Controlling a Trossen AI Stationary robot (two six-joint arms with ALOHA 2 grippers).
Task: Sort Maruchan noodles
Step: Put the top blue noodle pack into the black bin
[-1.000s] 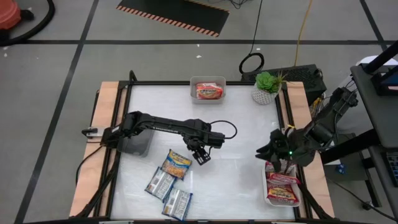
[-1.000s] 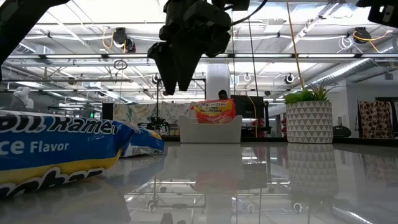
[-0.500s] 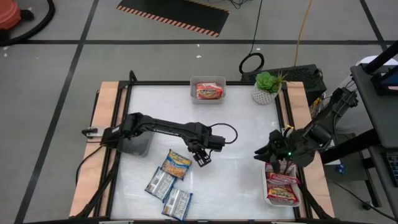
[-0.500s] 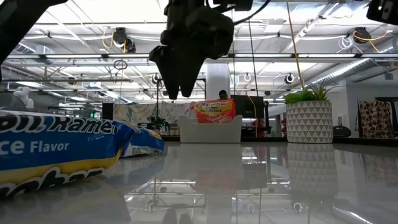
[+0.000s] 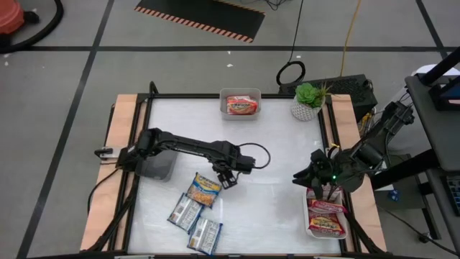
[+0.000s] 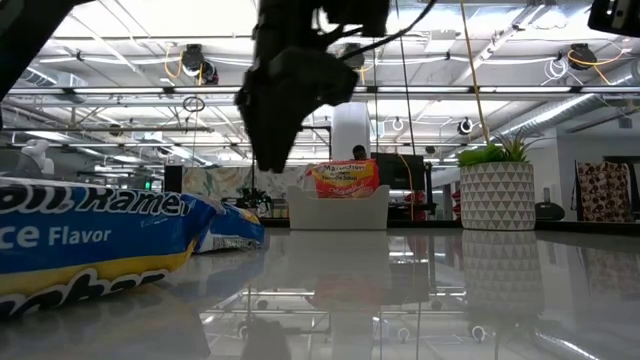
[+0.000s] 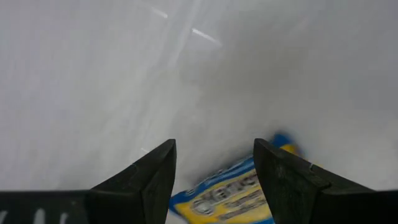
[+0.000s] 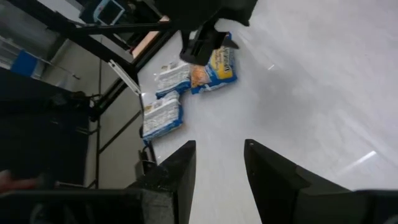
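Note:
Three noodle packets lie flat on the table's near left. One is blue and yellow (image 5: 203, 190) (image 7: 239, 193); the other two are blue-silver (image 5: 185, 212) (image 5: 205, 235). My left gripper (image 5: 224, 178) (image 7: 214, 168) hovers open just right of the blue-and-yellow packet, above the table, touching nothing. An orange-red packet (image 5: 240, 106) sits in the far tray (image 5: 240, 94). Red packets (image 5: 327, 216) lie in the white tray (image 5: 346, 229) at the near right. My right gripper (image 5: 302, 175) (image 8: 217, 168) is open beside that tray.
A grey tray (image 5: 158, 167) sits at the left edge under my left arm. A potted plant (image 5: 309, 101) stands at the far right corner. Bare white tabletop (image 5: 273, 151) lies between the two arms. The low view shows a packet (image 6: 90, 245) close to the camera.
My left gripper has barely moved, staying open and above the table. The packets and my right arm have kept still.

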